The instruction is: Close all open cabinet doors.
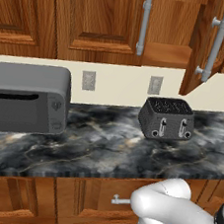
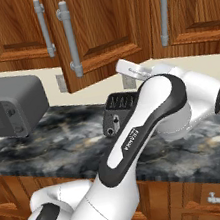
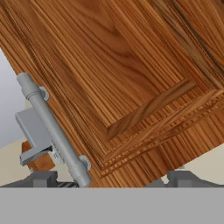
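1. One tall reddish-brown wooden upper cabinet door with a raised centre panel [image 1: 199, 42] stands swung out from its frame in the upper right of the left base view, its long silver-grey bar handle [image 1: 215, 46] facing forward and a bare wooden shelf [image 1: 167, 53] showing in the gap beside it. The task is judged not finished: this door at least is left to shut.

2. The neighbouring door [image 1: 100, 18] in the upper centre of that view lies flush, as do the doors in the upper right of the right base view (one of them [image 2: 191, 4] carries its own bar handle), so those look done.

3. In the right base view the open door [image 2: 101, 27] hangs in the upper centre, above the black-and-grey marbled stone countertop [image 2: 56, 141], with the white robot arm [image 2: 138, 143] rising across the frame just below it.

4. The hand view gives what the base views lack: a close look at the door's panel [image 3: 131, 78] running slantwise, with the bar handle [image 3: 54, 129] at the lower left.

5. The left base view alone gives the dark grey four-slot toaster [image 1: 166, 118] in full and the grey toaster oven [image 1: 26, 97] at the left.

6. The gripper [image 3: 111, 180] has its dark fingertips [image 3: 43, 179] spread wide at the bottom of the hand view, released and holding nothing; whether they touch the wood cannot be told.
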